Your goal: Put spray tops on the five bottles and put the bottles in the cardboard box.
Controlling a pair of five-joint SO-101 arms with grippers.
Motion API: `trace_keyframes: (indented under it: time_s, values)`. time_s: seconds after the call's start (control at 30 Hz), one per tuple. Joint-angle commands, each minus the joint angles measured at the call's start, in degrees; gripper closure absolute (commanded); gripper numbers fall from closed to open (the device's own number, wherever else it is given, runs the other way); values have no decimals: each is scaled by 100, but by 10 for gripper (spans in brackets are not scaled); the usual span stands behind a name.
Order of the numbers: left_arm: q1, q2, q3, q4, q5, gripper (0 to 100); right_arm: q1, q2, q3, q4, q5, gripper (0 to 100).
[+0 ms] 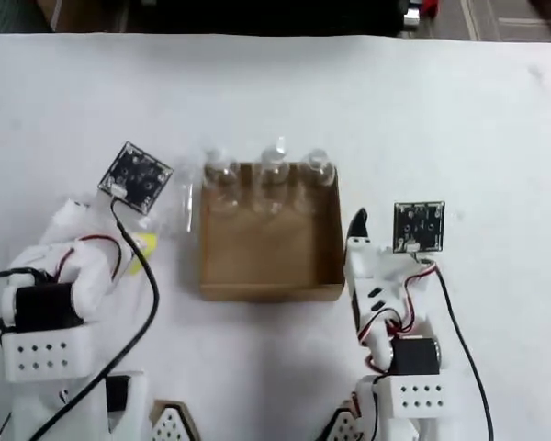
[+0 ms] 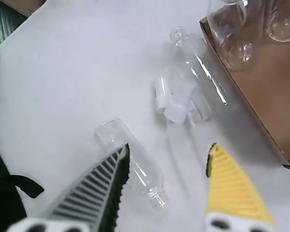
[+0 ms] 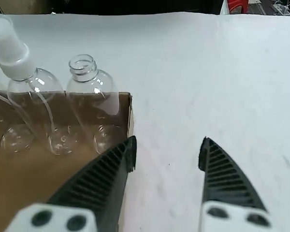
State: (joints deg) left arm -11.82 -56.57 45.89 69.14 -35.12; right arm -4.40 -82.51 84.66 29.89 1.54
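Observation:
The cardboard box (image 1: 270, 276) sits mid-table with three clear bottles standing along its far wall. The middle bottle (image 3: 31, 96) wears a white spray top; the bottle (image 3: 92, 92) by the box's right wall has a bare neck. Left of the box, two more capless bottles lie on the table: one (image 2: 191, 67) beside the box with a loose white spray top (image 2: 175, 111) against it, the other (image 2: 135, 164) just beyond my left gripper (image 2: 169, 147), which is open and holds nothing. My right gripper (image 3: 166, 142) hangs open and empty just outside the box's right wall.
White table all around, with bare surface right of the box (image 3: 130, 104) and behind it. The two arm bases stand at the near edge (image 1: 46, 354) (image 1: 413, 395). The table's far edge borders dark floor.

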Motion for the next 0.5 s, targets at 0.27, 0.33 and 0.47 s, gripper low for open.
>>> trace_keyframes:
  time_s: [0.27,0.33,0.47]
  values:
    - [40,2018,290,-1916,-53,755,4,-31,0,-224,88,808]
    - [4,2404,290,-2198,-62,755,4,-31,0,-224,88,808]
    - [4,3020,290,-2681,-62,755,-4,-40,0,-233,88,808]
